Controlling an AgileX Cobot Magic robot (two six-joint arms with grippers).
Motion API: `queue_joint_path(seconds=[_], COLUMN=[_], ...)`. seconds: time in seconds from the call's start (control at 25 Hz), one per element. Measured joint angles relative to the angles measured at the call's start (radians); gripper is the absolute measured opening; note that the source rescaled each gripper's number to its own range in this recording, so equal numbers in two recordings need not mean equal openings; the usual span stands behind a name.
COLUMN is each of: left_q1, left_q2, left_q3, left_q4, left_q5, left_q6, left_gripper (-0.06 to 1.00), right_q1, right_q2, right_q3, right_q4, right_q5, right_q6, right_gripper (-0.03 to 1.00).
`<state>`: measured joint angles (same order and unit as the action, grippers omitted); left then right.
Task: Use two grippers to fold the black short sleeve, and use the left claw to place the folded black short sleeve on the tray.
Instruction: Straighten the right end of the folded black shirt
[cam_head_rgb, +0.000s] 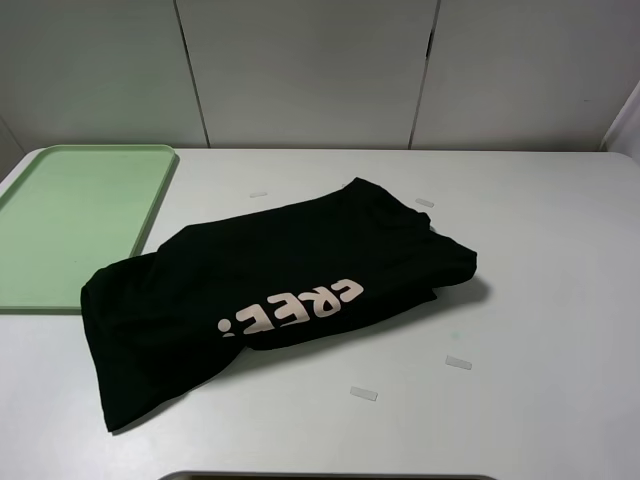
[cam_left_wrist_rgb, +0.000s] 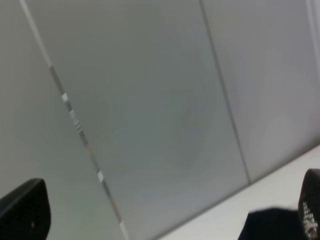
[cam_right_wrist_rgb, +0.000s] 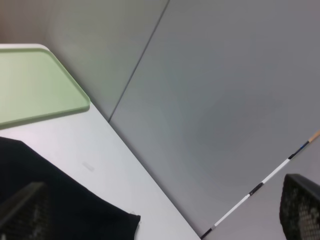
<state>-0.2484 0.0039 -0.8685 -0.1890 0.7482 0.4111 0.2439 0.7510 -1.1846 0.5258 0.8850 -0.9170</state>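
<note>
Exterior high view: black short sleeve (cam_head_rgb: 280, 290) lies loosely doubled over at the middle of the white surface (cam_head_rgb: 540, 300), one end trailing toward the near left edge and reaching the near corner of the pale-green tray (cam_head_rgb: 70, 220), which occupies the far left corner. Pale block letters run across the soft, creased cloth, upside down to this camera. Small pale tape strips (cam_head_rgb: 363, 393) dot the surface around the garment. Only the wrist views show the arms' ends. Left wrist view: the left pincer (cam_left_wrist_rgb: 166, 209) is spread wide and grasps nothing, its black fingertips (cam_left_wrist_rgb: 22, 210) at opposite sides of the picture, with a dark fold of the shirt (cam_left_wrist_rgb: 265, 225) on the surface beside one tip and apart from it. Right wrist view: the right pincer (cam_right_wrist_rgb: 161, 207) is likewise released and empty, with textured black pads (cam_right_wrist_rgb: 302, 205); the shirt's edge (cam_right_wrist_rgb: 50, 200) lies below it without contact, and the tray's rounded, low-rimmed corner (cam_right_wrist_rgb: 35, 85) shows beyond. Grey wall panels (cam_head_rgb: 310, 70) back the scene.
</note>
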Motion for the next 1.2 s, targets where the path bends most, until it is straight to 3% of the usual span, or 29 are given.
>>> queue_joint_path(seconds=[0.16,0.32,0.92,1.2], left_q1=[0.000,0.000,0.000,0.000], left_q2=[-0.011,-0.012,-0.012,-0.012], left_q3=[0.003,0.039,0.352,0.372], left_q4=[0.076,0.078,0.078,0.089], left_q5=[0.192,0.306,0.321,0.326], left_q6=[-0.067,-0.086,-0.181,-0.187], left_gripper=[1.00,1.00,1.00,1.00], right_q1=[0.000,0.000,0.000,0.000], right_q2=[-0.001,-0.001,-0.002,-0.002], right_q3=[0.000,0.000,0.088,0.198], right_q4=[0.013,0.018,0.021,0.068], right_q5=[0.004,0.004,0.004,0.051], right_q6=[0.000,0.000,0.000,0.012], right_gripper=[1.00,1.00,1.00,1.00])
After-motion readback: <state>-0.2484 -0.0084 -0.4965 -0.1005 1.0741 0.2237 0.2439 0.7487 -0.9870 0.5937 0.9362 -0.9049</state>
